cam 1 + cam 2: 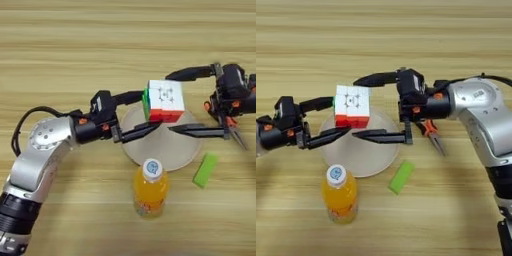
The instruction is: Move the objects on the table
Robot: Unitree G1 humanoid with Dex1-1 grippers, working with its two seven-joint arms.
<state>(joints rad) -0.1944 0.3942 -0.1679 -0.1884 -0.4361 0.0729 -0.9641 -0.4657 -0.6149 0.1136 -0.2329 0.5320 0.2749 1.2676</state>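
The puzzle cube point(164, 101), white face up with red and green sides, hangs above a pale round disc point(170, 150). My left gripper point(152, 111) comes in from the left and is shut on the cube, one finger on its left side and one under its lower edge. My right gripper point(355, 107) reaches in from the right and stands open around the cube, its upper finger just above the top face and its lower finger just below. The orange-handled pliers point(429, 131) lie on the table behind the right gripper. The orange-drink bottle point(150, 192) stands upright in front of the disc.
A small green block point(205, 170) lies flat on the wooden table point(75, 50), to the right of the bottle and close to the disc's edge. The black cable of the left arm loops at the far left.
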